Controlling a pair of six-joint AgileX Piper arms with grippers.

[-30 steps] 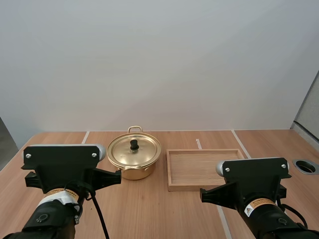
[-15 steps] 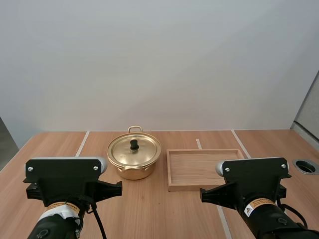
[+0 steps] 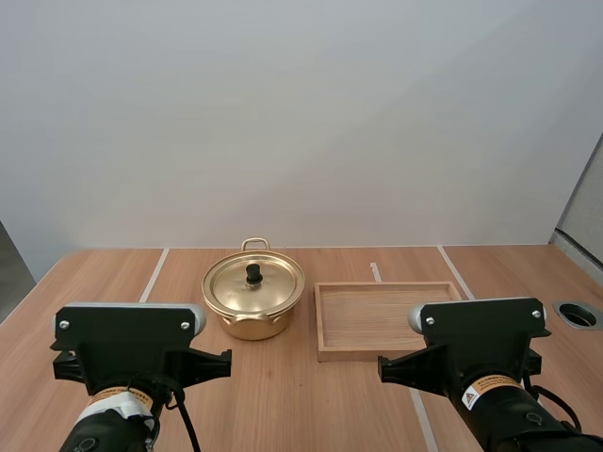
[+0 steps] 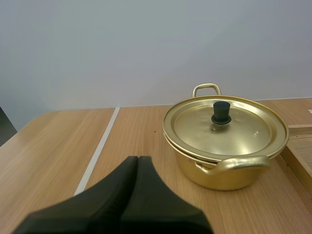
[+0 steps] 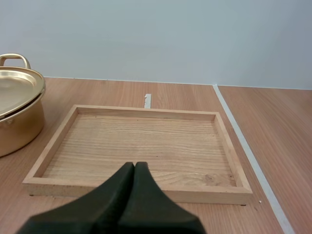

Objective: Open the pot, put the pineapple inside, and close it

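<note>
A gold pot (image 3: 252, 299) stands on the wooden table with its lid on, a black knob (image 3: 253, 274) at the lid's centre. In the left wrist view the pot (image 4: 225, 146) is ahead of my left gripper (image 4: 137, 160), whose fingers lie together as one dark wedge, well short of it. A bare wooden tray (image 3: 384, 318) lies just right of the pot. My right gripper (image 5: 134, 165) hangs shut over the near edge of the tray (image 5: 136, 151). No pineapple is in sight.
Pale tape lines (image 3: 154, 273) cross the table (image 3: 311, 405). A round metal grommet (image 3: 578, 315) is set into the table at the far right. Both arms' wrists and grippers show at the near left and near right of the high view.
My left arm has sunk lower in the high view and drawn back toward the near edge. The right arm, pot and tray have not moved.
</note>
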